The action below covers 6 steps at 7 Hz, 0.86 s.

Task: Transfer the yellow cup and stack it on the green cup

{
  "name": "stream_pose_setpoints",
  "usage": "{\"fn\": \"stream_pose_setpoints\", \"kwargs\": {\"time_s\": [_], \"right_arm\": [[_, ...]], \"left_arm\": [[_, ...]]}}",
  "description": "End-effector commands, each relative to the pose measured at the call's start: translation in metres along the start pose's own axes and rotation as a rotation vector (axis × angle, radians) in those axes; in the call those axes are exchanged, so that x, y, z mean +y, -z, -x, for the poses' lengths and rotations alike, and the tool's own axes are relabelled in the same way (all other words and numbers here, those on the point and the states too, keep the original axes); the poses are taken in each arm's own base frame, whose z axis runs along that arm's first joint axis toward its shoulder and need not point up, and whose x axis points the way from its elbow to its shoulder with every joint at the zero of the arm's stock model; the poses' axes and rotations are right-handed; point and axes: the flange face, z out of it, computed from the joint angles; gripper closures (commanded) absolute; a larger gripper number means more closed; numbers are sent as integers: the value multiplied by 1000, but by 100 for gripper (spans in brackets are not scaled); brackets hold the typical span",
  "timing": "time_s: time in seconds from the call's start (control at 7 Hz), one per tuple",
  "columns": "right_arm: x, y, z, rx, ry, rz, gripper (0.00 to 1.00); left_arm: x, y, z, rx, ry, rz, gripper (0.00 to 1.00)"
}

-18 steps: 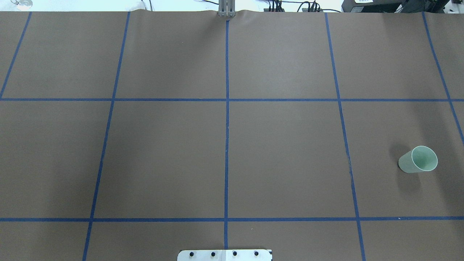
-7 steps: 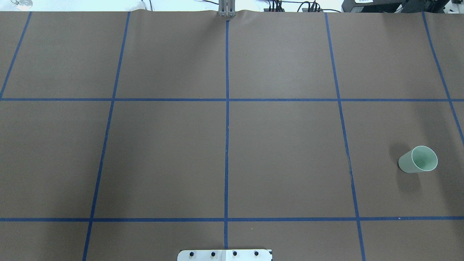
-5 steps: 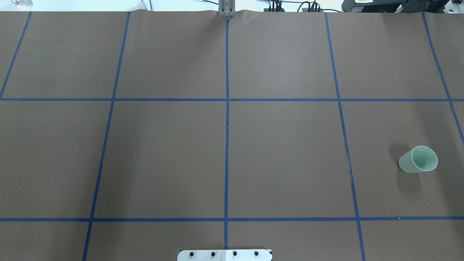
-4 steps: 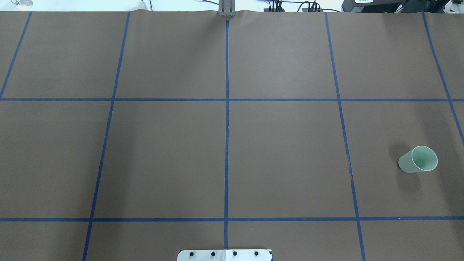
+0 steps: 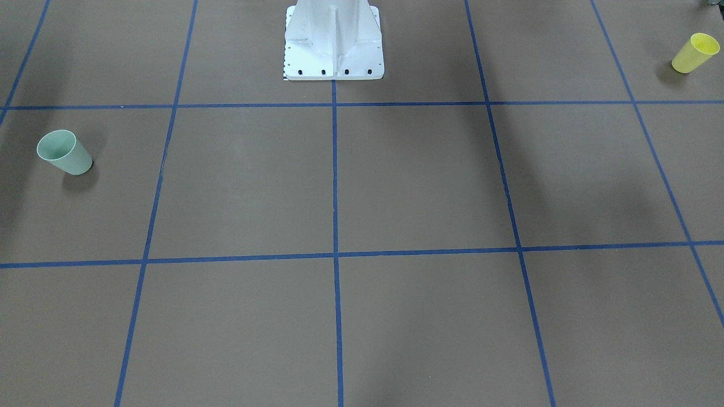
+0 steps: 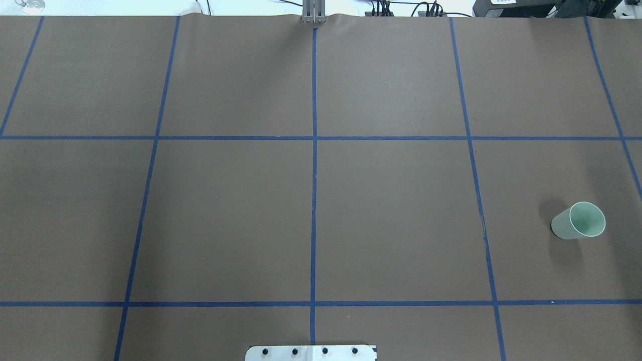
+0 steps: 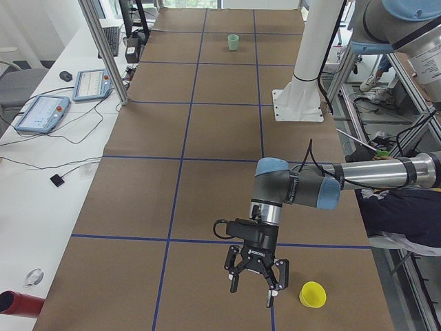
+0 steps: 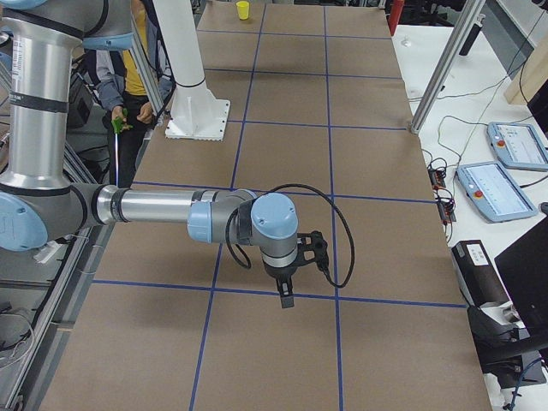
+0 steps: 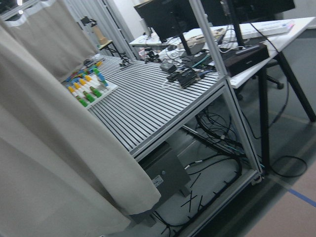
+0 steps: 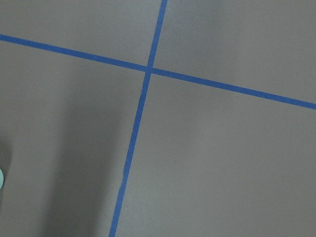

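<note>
The yellow cup (image 5: 696, 52) stands upright near the table's end on my left side; it also shows in the exterior left view (image 7: 312, 295) and far off in the exterior right view (image 8: 243, 9). The green cup (image 6: 578, 220) stands upright near the opposite end, on my right side (image 5: 64, 152) (image 7: 233, 42). My left gripper (image 7: 251, 289) is tilted well sideways high above the table, apart from the yellow cup. My right gripper (image 8: 285, 300) points down over a tape line. Each shows only in a side view; the left one is open, but I cannot tell whether the right one is open or shut.
Brown paper with a blue tape grid covers the table. The white robot pedestal (image 5: 334, 45) stands at my edge (image 6: 311, 352). A seated person (image 7: 400, 207) is beside the table near the left arm. Tablets (image 7: 41, 114) lie on a side bench.
</note>
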Motion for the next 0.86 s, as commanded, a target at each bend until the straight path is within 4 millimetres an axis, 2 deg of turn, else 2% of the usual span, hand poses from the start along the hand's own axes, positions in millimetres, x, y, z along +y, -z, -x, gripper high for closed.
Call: {"fn": "stream_pose_setpoints", "kwargs": {"time_s": [0.0, 0.14, 0.29, 0.43, 0.57, 0.71], "right_arm": [[-3, 3, 6, 0, 5, -11, 0], [-4, 5, 8, 1, 11, -14, 0], [-5, 7, 10, 2, 16, -20, 0], [-6, 8, 11, 2, 17, -21, 0], [-6, 9, 11, 3, 21, -22, 0], [-7, 9, 12, 5, 27, -30, 0]], "left_arm": [[27, -12, 1, -173, 81, -25, 0], [41, -16, 0, -269, 116, -28, 0], [55, -13, -14, -383, 154, -52, 0], [60, -7, -24, -509, 193, -88, 0], [74, -5, -27, -575, 232, -71, 0], [100, 1, -36, -641, 245, -50, 0]]}}
